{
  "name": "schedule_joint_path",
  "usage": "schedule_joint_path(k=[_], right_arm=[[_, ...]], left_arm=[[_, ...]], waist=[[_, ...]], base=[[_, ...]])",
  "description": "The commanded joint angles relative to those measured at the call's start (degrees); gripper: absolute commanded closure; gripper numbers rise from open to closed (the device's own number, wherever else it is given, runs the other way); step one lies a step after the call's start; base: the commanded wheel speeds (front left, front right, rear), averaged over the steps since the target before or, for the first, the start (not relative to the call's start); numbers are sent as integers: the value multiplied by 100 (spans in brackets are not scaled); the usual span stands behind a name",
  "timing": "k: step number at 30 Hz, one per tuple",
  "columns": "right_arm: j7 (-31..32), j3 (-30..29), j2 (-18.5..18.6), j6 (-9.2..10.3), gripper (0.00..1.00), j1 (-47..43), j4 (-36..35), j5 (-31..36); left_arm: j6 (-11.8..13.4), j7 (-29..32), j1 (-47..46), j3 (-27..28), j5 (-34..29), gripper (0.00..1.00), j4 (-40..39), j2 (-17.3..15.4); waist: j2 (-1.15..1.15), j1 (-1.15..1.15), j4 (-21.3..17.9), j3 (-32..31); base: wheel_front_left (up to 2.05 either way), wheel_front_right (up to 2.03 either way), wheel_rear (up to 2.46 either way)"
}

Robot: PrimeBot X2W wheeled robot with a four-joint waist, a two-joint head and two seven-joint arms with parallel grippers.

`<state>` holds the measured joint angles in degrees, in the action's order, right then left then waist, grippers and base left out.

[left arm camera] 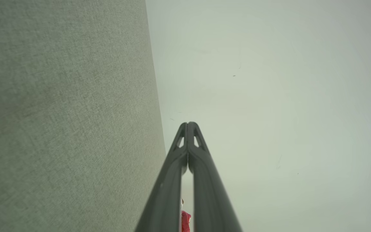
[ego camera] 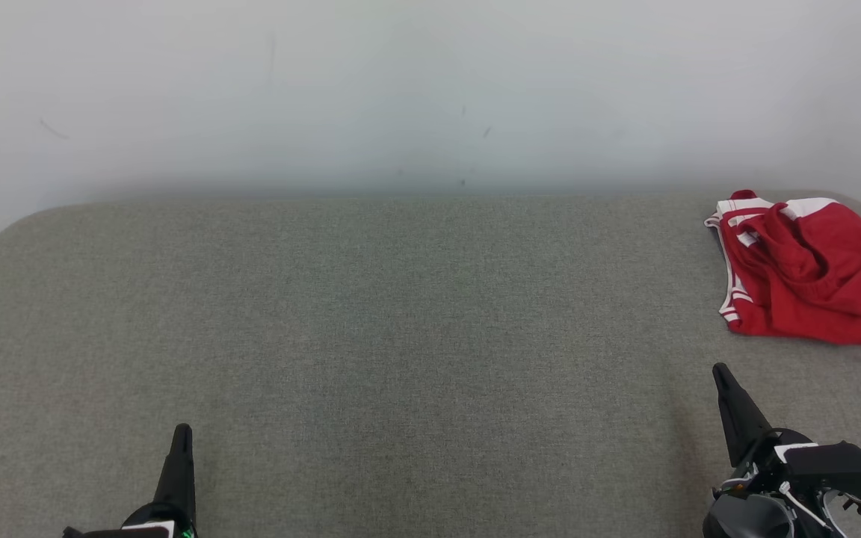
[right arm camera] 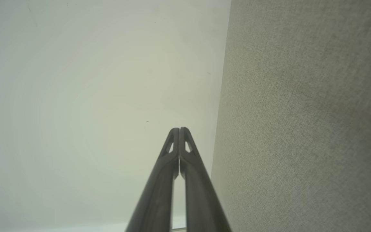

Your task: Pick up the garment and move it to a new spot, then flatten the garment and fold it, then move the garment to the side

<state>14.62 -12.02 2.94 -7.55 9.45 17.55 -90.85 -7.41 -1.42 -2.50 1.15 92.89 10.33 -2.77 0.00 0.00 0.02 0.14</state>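
Your left claw [ego camera: 182, 432] and right claw [ego camera: 720, 370], at seven and five o'clock, were both pressed together and empty. The red garment [ego camera: 812, 276] lay crumpled at the tabletop's [ego camera: 400, 336] two o'clock edge.

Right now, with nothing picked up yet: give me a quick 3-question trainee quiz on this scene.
1. True or false: the red garment lies flat and folded in the middle of the grey surface.
2. Which tool is nearer the garment? A) left tool B) right tool
3. Fill in: both tools are ___ and hold nothing.
Key: 1 false, it lies crumpled at the far right; 2 B; 3 shut.
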Motion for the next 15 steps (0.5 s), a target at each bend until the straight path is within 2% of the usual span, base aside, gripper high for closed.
schedule_joint_path(k=[1, 15], right_arm=[[10, -6, -11, 12, 100, 39, 3, -49], [10, -5, -11, 12, 100, 38, 3, -49]], left_arm=[[-19, -4, -47, 11, 32, 100, -19, -19], [-19, -5, -46, 13, 32, 100, -20, -19]], waist=[[0, 0, 0, 0], [0, 0, 0, 0]], base=[[0, 0, 0], [0, 0, 0]])
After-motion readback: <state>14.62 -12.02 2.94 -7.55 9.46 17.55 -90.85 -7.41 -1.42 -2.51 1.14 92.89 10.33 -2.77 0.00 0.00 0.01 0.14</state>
